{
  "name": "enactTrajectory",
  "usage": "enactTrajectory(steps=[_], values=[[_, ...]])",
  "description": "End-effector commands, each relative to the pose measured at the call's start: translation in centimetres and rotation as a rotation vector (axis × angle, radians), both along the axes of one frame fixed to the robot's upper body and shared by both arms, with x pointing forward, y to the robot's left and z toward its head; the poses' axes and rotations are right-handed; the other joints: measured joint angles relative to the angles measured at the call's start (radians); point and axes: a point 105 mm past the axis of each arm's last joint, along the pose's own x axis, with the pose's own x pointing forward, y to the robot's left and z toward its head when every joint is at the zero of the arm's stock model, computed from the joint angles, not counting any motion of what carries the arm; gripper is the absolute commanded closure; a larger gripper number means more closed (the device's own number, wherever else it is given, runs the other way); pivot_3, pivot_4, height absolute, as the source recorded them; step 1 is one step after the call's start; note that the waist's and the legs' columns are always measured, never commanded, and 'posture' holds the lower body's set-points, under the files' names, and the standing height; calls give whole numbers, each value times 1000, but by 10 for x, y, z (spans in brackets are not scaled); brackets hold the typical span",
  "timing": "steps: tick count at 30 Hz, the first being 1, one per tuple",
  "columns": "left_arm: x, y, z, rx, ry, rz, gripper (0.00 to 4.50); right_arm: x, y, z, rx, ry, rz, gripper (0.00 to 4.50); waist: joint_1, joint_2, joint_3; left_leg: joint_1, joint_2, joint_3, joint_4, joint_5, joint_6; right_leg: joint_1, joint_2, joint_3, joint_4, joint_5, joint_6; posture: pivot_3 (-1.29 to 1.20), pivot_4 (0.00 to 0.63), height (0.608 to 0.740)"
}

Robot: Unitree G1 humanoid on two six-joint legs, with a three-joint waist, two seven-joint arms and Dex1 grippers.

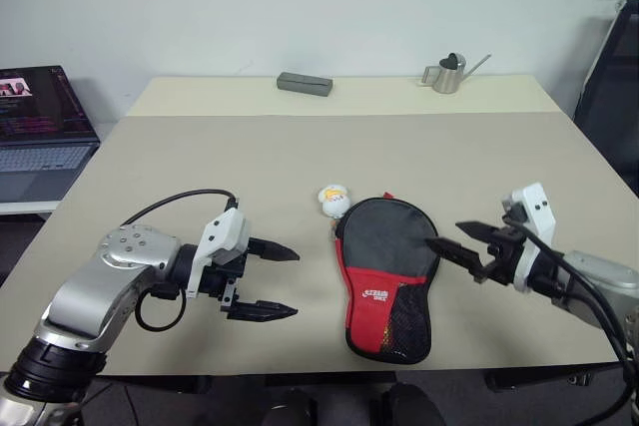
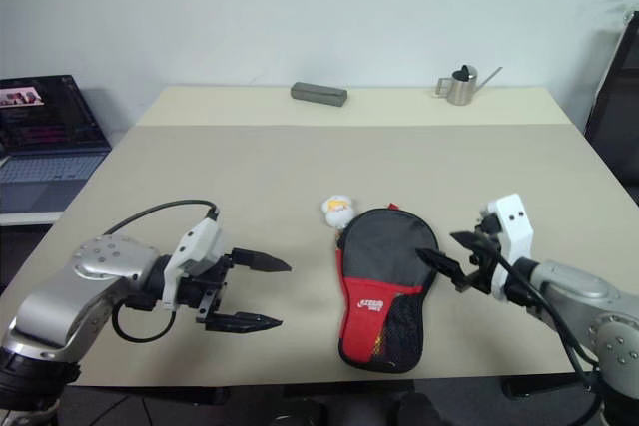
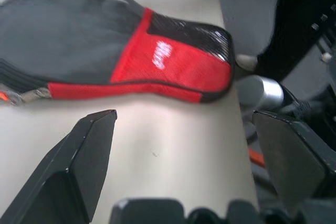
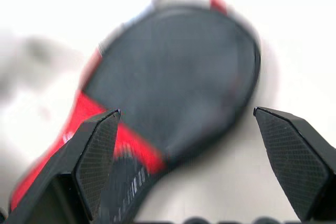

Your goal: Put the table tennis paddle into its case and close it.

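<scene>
Case (image 1: pixel 387 276) lies flat near the tabletop's front edge, paddle hidden, between the wide-open left gripper (image 1: pixel 273 282) and right gripper (image 1: pixel 451 242).

I see one marking: a small white logo printed on the red part of the case (image 1: pixel 387 281), at the handle end toward six o'clock. Its letters are too small for me to read. The laptop (image 1: pixel 40 132) at nine o'clock shows lines of screen text, also illegible.
</scene>
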Motion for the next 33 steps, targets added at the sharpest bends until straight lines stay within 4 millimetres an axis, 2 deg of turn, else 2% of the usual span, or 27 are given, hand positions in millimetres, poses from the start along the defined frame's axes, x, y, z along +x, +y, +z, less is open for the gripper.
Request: enactTrajectory(steps=[1, 6, 15, 20, 26, 29, 33], values=[[12, -1, 11, -47, -53, 73, 0, 8, 8, 12, 23, -71, 38, 24, 1, 0, 0, 0, 0, 0, 0, 0, 0, 0, 0, 0, 0, 0, 0, 0, 150, 740], [27, 9, 16, -87, -106, 219, 0, 18, 31, 5, -29, -128, 134, 24, -1, 0, 0, 0, 0, 0, 0, 0, 0, -1, 0, 0, 0, 0, 0, 0, 150, 740], [48, 43, 18, -55, -198, 434, 0, 37, 64, 0, -127, -326, 316, 24, -1, 0, 1, 0, 0, 0, 0, 0, 0, -1, 0, 0, -1, 0, 0, 0, 150, 740], [72, 65, 23, -26, -295, 602, 0, 34, 83, -6, -121, -350, 477, 24, 0, 0, 1, 0, 0, -1, -1, 0, -1, -1, 0, 0, -1, 0, 0, 0, 150, 740], [75, 62, 20, -34, -300, 618, 0, 43, 89, -16, -70, -298, 477, 24, 1, -1, 1, 0, -1, 0, 0, 0, -1, -1, 0, 0, -1, 0, 0, 0, 150, 740], [78, 54, 18, -37, -292, 605, 0, 53, 89, -31, -77, -247, 455, 24, 0, -1, 1, 0, 0, -1, -1, 0, -1, -1, 0, 0, -1, 0, 0, 0, 150, 740], [82, 47, 19, -27, -284, 568, 0, 69, 82, -56, -173, -190, 422, 24, 0, -1, 1, 0, -1, 0, 0, 0, -1, -1, 0, 1, 0, 0, 0, 0, 150, 740]])
